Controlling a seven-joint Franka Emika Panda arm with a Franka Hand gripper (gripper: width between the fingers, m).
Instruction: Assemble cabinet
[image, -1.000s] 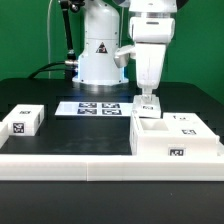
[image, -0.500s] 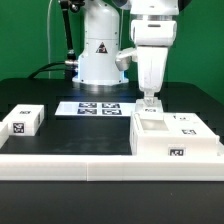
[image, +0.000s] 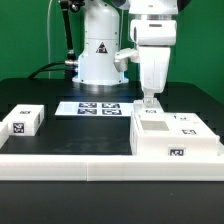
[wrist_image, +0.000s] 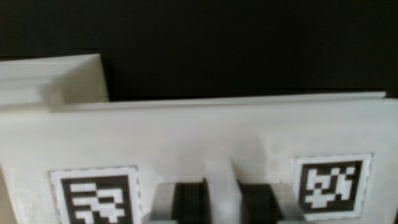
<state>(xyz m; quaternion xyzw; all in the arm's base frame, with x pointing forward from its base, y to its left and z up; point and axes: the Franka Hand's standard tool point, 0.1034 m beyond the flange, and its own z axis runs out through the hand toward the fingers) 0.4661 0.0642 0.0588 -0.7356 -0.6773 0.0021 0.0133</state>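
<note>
Exterior view: the gripper (image: 150, 100) holds a separate white piece at the far side of the cabinet (image: 150, 148).

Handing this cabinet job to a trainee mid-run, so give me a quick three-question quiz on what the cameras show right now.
1. True or false: the pincer holds a separate white piece at the far side of the cabinet.
2. In the exterior view, what flat thing lies between the small white block and the cabinet? A) marker board B) screwdriver C) bowl
3. Fill in: in the exterior view, the small white block sits on the ___ side.

Key: 1 true; 2 A; 3 left.
</note>
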